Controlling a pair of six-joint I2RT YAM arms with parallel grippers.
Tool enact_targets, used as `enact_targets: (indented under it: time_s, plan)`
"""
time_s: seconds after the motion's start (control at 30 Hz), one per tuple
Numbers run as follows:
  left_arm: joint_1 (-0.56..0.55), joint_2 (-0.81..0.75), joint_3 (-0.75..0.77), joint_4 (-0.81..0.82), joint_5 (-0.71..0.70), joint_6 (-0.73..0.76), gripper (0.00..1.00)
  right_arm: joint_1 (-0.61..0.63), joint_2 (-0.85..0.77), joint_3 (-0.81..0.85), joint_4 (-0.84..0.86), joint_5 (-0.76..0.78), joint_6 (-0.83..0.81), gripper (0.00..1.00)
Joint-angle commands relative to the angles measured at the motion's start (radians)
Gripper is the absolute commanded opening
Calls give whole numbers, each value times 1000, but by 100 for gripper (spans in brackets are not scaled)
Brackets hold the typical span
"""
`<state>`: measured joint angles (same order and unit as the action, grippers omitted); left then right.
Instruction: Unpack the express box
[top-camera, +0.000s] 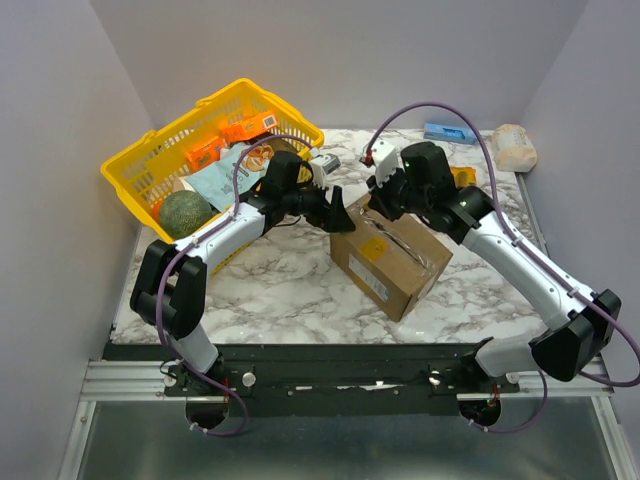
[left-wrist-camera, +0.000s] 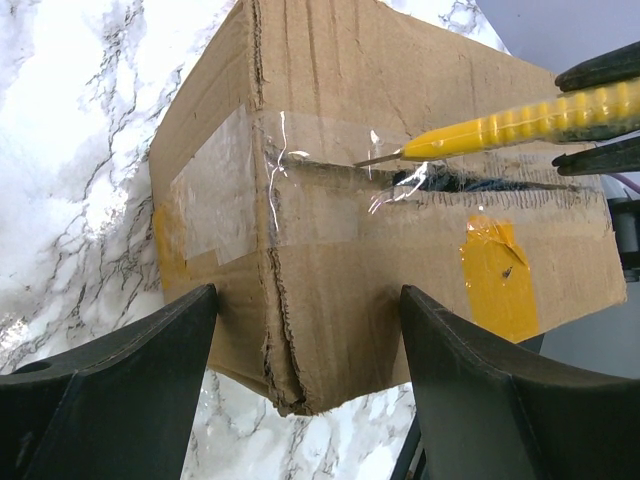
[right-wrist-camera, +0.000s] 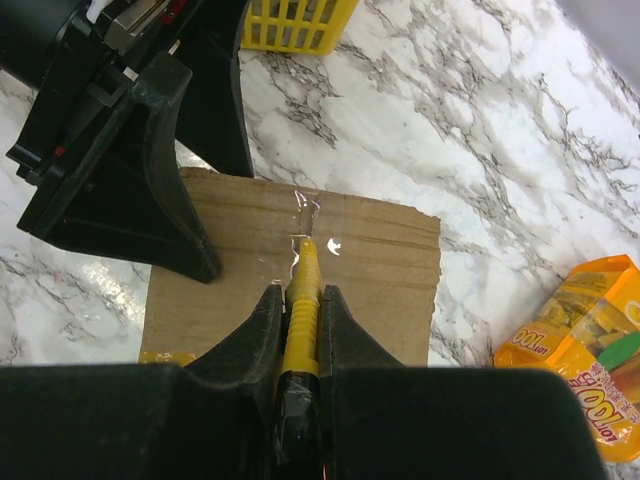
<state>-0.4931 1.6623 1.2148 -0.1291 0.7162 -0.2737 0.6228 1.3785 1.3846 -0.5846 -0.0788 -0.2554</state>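
Note:
The express box (top-camera: 390, 255), brown cardboard with a white label on its side, lies at an angle in the middle of the table. In the left wrist view the box (left-wrist-camera: 380, 220) shows a clear taped seam and a yellow sticker (left-wrist-camera: 500, 285). My left gripper (top-camera: 335, 212) is open, and its fingers (left-wrist-camera: 110, 390) straddle the box's far left corner. My right gripper (top-camera: 385, 198) is shut on a yellow cutter (right-wrist-camera: 303, 290). The cutter's tip (left-wrist-camera: 375, 158) is in the slit along the top tape seam. The seam is split open to the right of the tip.
A yellow plastic basket (top-camera: 150, 160) with packets and a green round fruit (top-camera: 185, 212) stands at the back left. A blue packet (top-camera: 448, 132) and a beige bundle (top-camera: 515, 148) lie at the back right. An orange snack bag (right-wrist-camera: 580, 340) lies right of the box.

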Motion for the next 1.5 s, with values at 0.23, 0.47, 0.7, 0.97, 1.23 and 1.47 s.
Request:
enact_targets:
  time_s: [0.23,0.47,0.7,0.97,1.23,1.47]
  plan:
    - [8,40,-15,-40,-61,14,81,6,-44,-32,-92,2,48,0]
    - [8,47,-17,-35,-64,11,81,6,-56,-15,-155,5,68,0]
    - [10,56,-12,-33,-67,10,81,6,-78,-19,-202,16,76,0]
    - [13,59,-11,-32,-72,10,81,5,-110,-21,-268,34,80,0]
    - [14,63,-8,-32,-69,8,80,5,-170,-67,-340,42,91,0]
    - [16,67,-8,-32,-69,7,80,3,-211,-96,-371,73,76,0]
